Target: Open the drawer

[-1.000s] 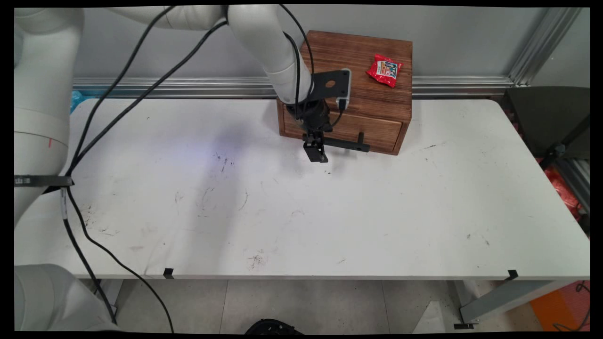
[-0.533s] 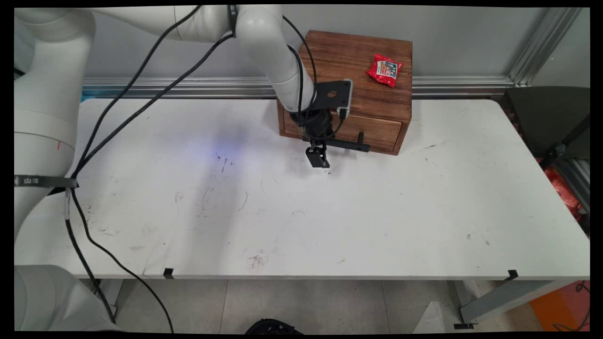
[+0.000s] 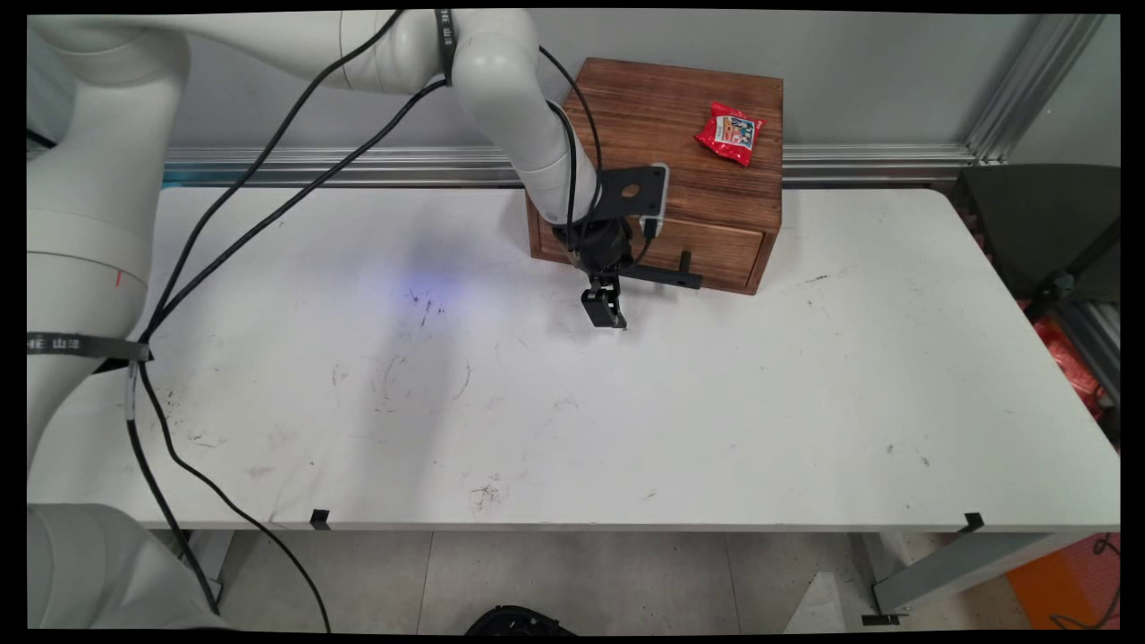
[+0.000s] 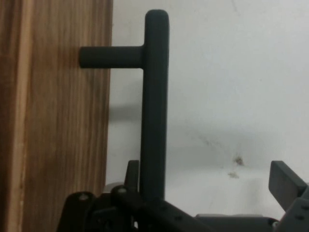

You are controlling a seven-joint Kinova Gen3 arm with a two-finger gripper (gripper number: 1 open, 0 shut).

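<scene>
From the main view, my gripper hangs low over the white table, just in front of the wooden box, at the left end of the black handle bar on its drawer. The drawer looks pushed in flush with the box. A red packet lies on top of the box, well apart from me. From here I cannot read how wide my fingers stand. In the hand view, the handle bar runs up from between my fingers, with the drawer front to one side and bare table to the other. My fingers are spread wide, not clamped. One sits just beside the bar, possibly touching it, and the other stands well clear.
</scene>
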